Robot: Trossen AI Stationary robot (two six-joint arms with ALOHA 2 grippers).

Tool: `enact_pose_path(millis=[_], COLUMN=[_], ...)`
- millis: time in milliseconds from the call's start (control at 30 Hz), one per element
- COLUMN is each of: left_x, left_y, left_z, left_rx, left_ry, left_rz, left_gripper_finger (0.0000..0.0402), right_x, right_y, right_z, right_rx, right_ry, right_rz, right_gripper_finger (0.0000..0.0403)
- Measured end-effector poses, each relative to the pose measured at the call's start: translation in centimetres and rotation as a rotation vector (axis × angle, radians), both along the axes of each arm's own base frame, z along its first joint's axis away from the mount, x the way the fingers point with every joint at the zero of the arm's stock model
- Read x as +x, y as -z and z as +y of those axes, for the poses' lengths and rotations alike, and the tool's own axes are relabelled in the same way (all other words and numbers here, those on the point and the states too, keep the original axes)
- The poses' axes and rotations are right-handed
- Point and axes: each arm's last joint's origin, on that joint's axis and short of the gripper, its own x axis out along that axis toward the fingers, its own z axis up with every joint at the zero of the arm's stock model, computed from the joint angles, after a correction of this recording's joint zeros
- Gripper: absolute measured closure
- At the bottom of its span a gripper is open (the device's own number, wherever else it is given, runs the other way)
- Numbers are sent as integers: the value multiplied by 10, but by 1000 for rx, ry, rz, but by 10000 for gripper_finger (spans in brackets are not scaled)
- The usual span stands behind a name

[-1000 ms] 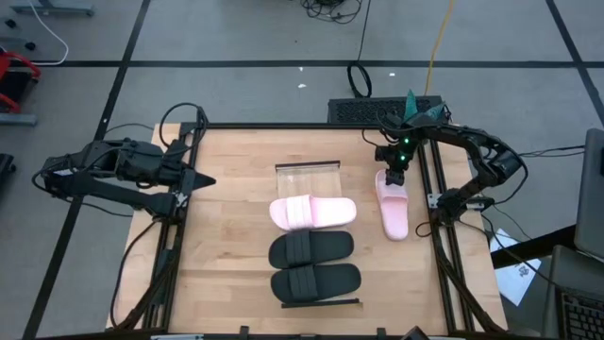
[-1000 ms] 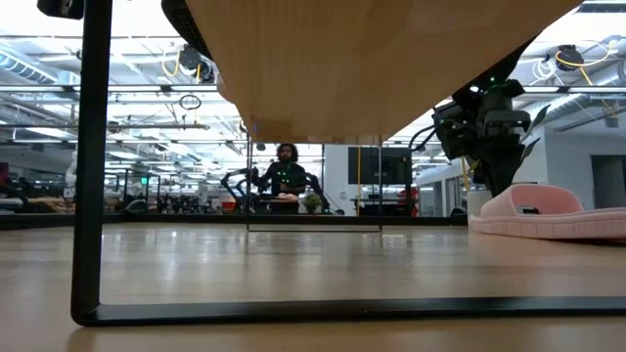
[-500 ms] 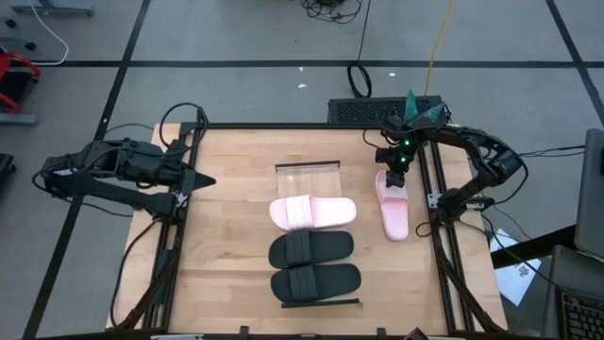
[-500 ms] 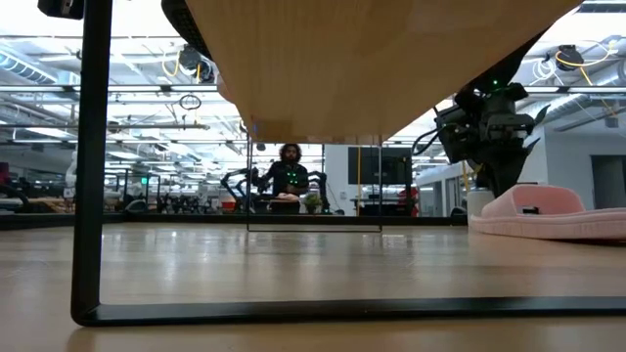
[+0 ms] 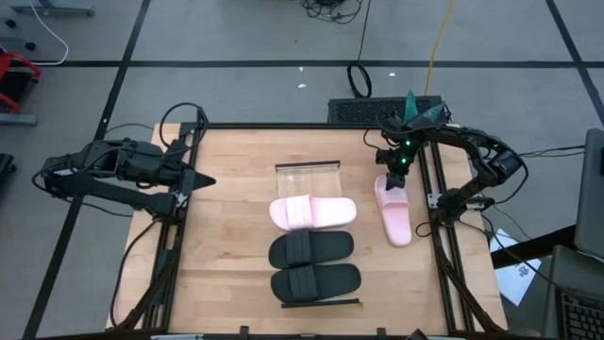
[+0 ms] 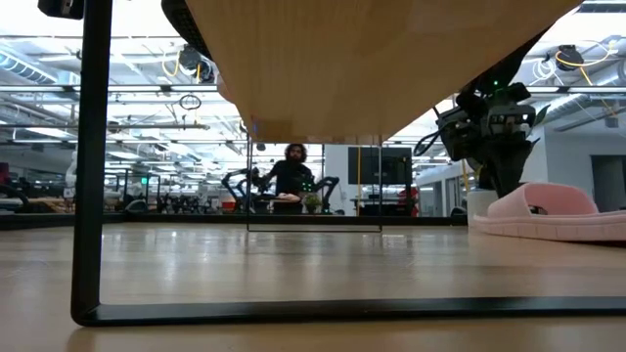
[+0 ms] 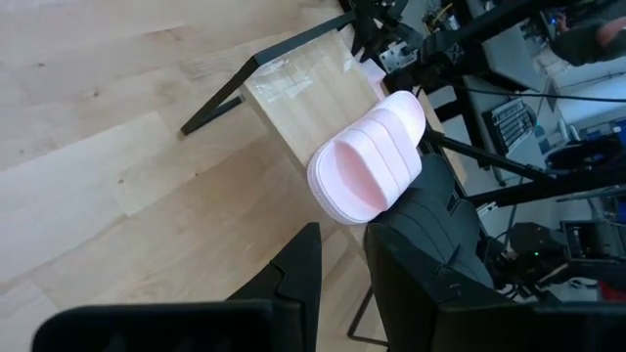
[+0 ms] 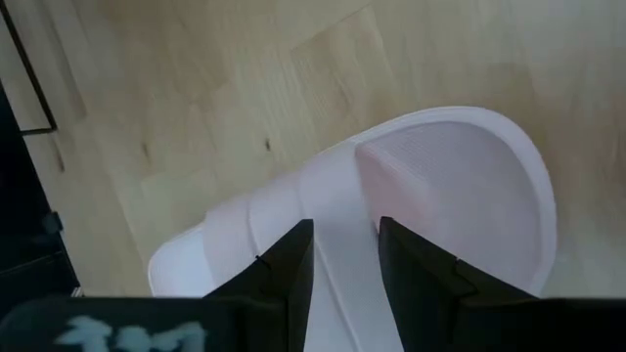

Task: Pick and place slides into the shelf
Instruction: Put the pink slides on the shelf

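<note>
The shelf (image 5: 307, 179) lies along the middle of the table and carries one pink slide (image 5: 313, 212) and two black slides (image 5: 311, 248) (image 5: 316, 281), each resting on its sole. The second pink slide (image 5: 394, 212) lies sole-down on the tabletop near the right edge. My right gripper (image 5: 393, 176) stands over that slide's far end, part open. My left gripper (image 5: 206, 179) waits part open at the table's left edge, touching nothing. Its wrist view shows the shelf (image 7: 293, 93) and the pink slide on it (image 7: 367, 166). My right gripper (image 8: 344, 240) comes from above, pointing down, at the pink slide's strap (image 8: 337, 210), at the edge that faces the toe. One finger (image 8: 293, 269) lies on the strap's outside and the other finger (image 8: 416, 269) on the footbed side. The slide (image 6: 548, 210) rests on the table.
Dark frame rails (image 5: 436, 236) run close along the slide's right side. Bare tabletop (image 5: 226, 246) lies left of the shelf. The shelf's far end (image 5: 307, 170) is bare. In the low view the shelf's frame leg (image 6: 90, 196) stands close by, and a person (image 6: 293, 176) shows far behind.
The right gripper has stayed over the pink slide's far end. The slide has turned and shifted a little on the table beneath it, and the low view now shows more of the strap's opening. The left arm has kept still.
</note>
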Motion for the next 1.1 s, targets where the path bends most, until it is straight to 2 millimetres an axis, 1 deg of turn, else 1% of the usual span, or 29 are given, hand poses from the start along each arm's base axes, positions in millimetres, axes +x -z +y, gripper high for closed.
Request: enact_pose_path(millis=[200,400,500,633,867,1100], left_x=[0,0,0,0,0,0], left_y=[0,0,0,0,0,0], left_z=[0,0,0,0,0,0], left_rx=[4,6,6,6,6,25], left_ry=[2,4,4,4,4,17], left_rz=[0,0,0,1,0,2], left_gripper_finger=[319,319,319,319,319,319], right_x=[-2,-1,-1,-1,3,4], right_y=[1,2,1,2,18,15], right_z=[-2,-2,-1,-1,-2,0], right_rx=[-65,-76,-37,-25,46,112], right_ry=[-45,-45,-34,-34,-47,-19], right_rz=[59,51,25,32,83,78], right_gripper_finger=[294,294,294,294,294,294])
